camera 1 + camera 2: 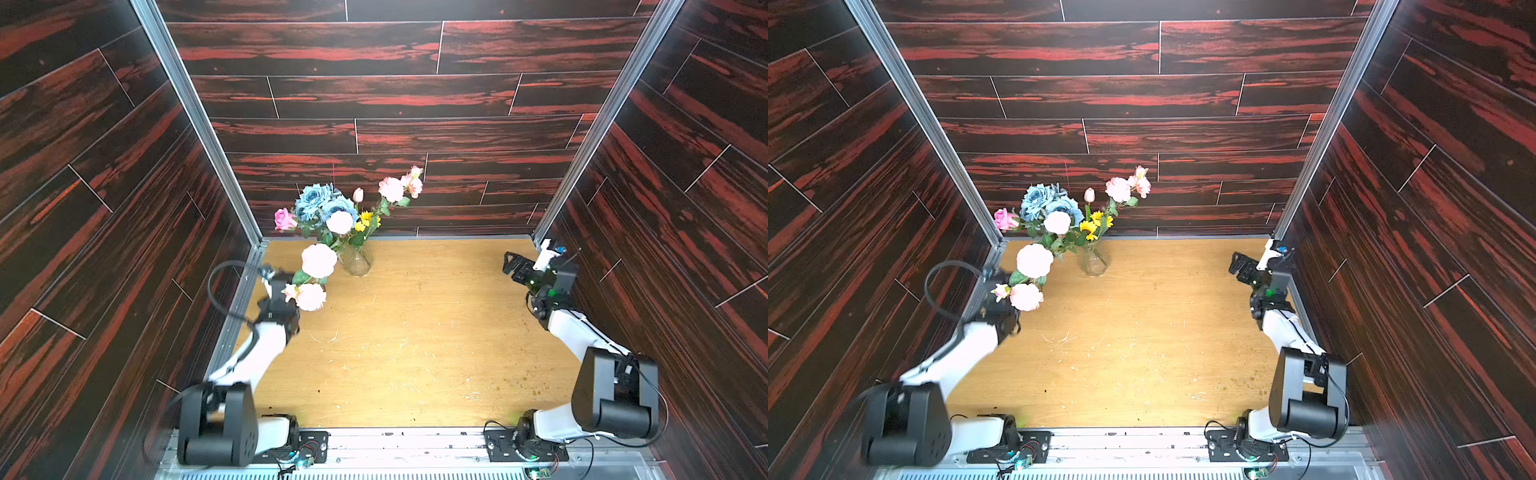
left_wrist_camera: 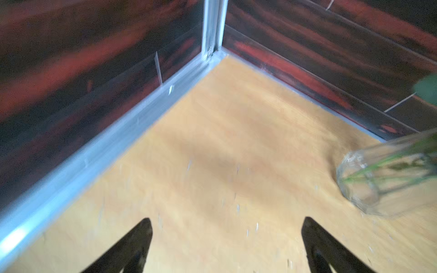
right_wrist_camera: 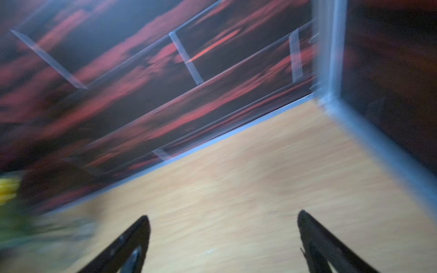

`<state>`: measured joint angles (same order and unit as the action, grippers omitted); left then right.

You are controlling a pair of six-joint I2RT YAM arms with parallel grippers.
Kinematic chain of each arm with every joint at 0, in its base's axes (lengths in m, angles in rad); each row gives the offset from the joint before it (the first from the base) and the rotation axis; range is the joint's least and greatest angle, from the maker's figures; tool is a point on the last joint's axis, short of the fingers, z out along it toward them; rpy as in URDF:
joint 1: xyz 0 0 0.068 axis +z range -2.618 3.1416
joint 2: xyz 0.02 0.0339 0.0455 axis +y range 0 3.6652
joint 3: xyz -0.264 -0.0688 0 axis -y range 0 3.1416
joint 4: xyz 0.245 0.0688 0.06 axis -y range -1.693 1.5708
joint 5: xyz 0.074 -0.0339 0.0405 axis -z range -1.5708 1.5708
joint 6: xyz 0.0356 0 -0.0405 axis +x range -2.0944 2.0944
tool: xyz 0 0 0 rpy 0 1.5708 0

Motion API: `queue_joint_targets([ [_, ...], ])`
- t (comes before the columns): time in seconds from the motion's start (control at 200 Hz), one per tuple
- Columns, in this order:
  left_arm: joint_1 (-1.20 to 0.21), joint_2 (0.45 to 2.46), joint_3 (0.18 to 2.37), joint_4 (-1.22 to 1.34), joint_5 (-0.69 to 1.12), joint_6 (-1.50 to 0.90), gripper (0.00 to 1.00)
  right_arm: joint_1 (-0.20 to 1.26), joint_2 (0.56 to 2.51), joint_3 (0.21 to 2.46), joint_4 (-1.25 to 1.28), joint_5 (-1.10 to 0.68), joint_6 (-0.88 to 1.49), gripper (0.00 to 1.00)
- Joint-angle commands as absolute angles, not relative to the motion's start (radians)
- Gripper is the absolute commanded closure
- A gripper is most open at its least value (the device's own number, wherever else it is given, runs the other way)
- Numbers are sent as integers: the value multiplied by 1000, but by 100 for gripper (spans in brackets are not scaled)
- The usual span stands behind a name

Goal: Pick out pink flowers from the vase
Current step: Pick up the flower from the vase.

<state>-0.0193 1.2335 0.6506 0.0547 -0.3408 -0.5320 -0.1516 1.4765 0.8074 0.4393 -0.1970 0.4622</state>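
The clear glass vase stands near the back wall, left of the middle. It holds pale pink flowers, a tulip bud, a bright pink rose, blue roses and yellow sunflowers. Two big pale pink blooms lean out over my left arm. My left gripper is open and empty above the board near the back left corner, with the vase off to one side. My right gripper is open and empty near the back right corner.
Dark red wood-pattern walls with metal corner posts close in the scratched wooden board on three sides. Both arm bases sit at the front edge. A yellow sunflower blur shows at the edge of the right wrist view.
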Motion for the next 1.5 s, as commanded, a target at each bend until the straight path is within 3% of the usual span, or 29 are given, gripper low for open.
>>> queue_joint_targets([
  [0.0,-47,1111,496,181,-303,-642,1,-121,1504,699,437,-510,640,1],
  [0.286,-156,988,280,565,-177,-514,1,116,1297,657,379,-202,517,1],
  [0.426,-227,1079,246,814,-156,-440,1,124,1274,682,362,-233,741,1],
  [0.496,-266,1150,236,923,-207,-416,2,103,1328,690,461,-458,772,1],
  [0.561,-297,1233,220,1061,-246,-406,3,111,1347,679,561,-560,780,1],
  [0.696,-346,1416,243,1237,-288,-411,3,167,1292,703,428,-469,623,1],
  [0.852,-431,1595,283,1406,-354,-366,3,169,1252,679,422,-403,596,1],
  [1.177,-475,1771,480,1410,-465,-293,3,173,1271,657,438,-422,607,1],
  [1.493,-474,1927,683,1411,-446,-250,4,173,1233,642,418,-400,571,2],
])
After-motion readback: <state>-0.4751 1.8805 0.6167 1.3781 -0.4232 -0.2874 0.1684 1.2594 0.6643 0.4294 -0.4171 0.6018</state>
